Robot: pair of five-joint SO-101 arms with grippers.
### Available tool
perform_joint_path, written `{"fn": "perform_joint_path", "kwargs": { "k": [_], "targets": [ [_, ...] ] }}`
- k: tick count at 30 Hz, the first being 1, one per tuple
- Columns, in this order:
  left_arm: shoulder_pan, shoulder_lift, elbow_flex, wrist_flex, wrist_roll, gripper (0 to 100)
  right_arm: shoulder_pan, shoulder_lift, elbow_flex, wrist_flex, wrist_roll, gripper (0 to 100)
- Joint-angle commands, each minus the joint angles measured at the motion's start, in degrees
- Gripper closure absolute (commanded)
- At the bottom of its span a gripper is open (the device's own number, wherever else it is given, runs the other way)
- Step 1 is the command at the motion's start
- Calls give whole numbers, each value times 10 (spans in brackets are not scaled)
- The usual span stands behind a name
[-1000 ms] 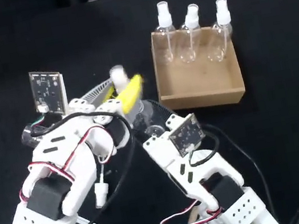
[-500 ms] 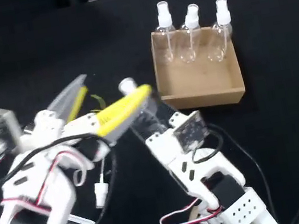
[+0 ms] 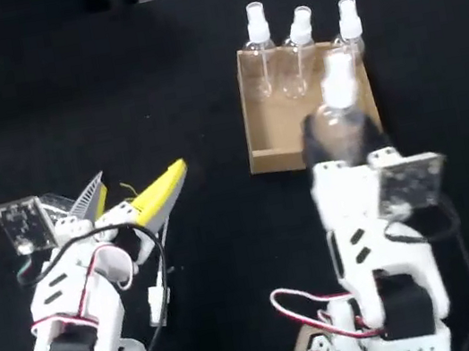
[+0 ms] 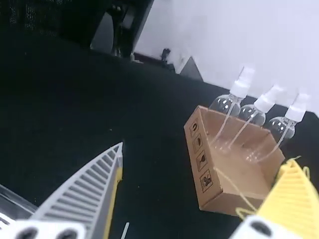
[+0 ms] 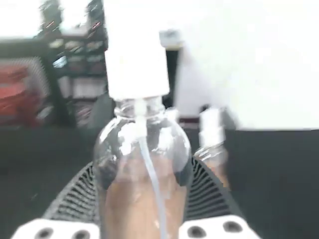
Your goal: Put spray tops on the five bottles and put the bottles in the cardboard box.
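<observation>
On the black bench [image 3: 110, 88], toward the far right: open brown cardboard box [image 3: 245, 119]. Over its near wall, right gripper [image 3: 342, 136], fingers clenched on a clear plastic bottle [image 3: 337, 112], white spray top pointing up, long axis across the fingers, base hidden. Well apart, left gripper [image 3: 132, 189], fingers spread, empty. Against the box's far wall, three capped clear bottles [image 3: 293, 70] standing, tops above the rim.

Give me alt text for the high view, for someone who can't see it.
The right gripper holds a clear spray-topped bottle upright at the near side of the cardboard box, where three more bottles rest along its far wall. The left gripper hangs open over the black table, apart from the box.
</observation>
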Motion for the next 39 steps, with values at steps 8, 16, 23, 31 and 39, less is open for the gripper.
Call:
{"fn": "perform_joint_path", "kwargs": {
  "k": [8, 16, 23, 31, 39],
  "targets": [
    [-8, -33, 104, -40, 3, 555, 38, 255, -175, -72, -55, 987],
    [-7, -32, 198, -164, 1, 631, -21, 411, -121, -255, -60, 985],
    [-7, -33, 198, -164, 1, 701, 171, 396, -102, -287, -31, 986],
    [-7, -33, 198, -164, 1, 703, 353, 547, -113, -432, 46, 987],
    [-9, -33, 198, -164, 1, 703, 384, 843, -123, -716, 46, 987]
  ]
}}
